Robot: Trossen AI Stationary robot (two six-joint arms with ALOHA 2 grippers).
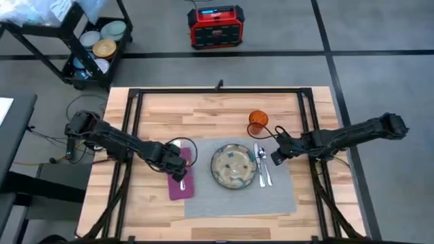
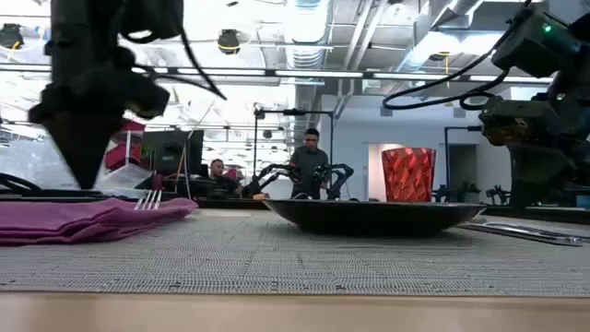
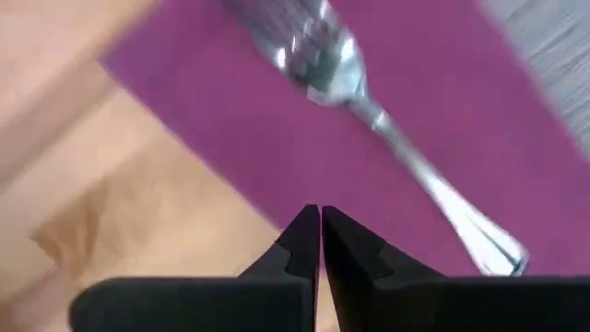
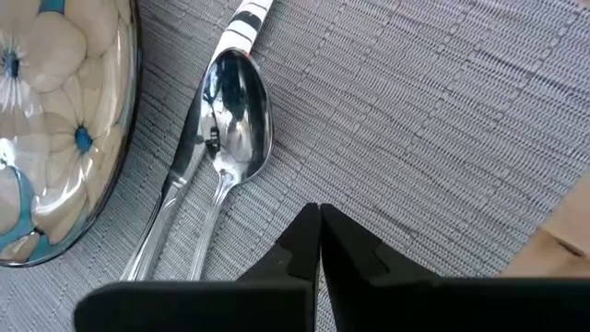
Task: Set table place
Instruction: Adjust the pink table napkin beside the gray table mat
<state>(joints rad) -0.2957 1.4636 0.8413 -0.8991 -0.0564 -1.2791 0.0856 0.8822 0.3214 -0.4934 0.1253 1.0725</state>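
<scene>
Fork lying on the napkin — both pincers, left and right, hovering pinched closed, empty; setting looking finished, next likely calling for pulling clear.

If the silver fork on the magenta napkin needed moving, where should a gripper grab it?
Grip the silver fork at its narrow neck, coming straight down from above. It lies flat on the magenta cloth napkin, so fingers should close across the thin stem. The left gripper, shut, is nearest.
</scene>
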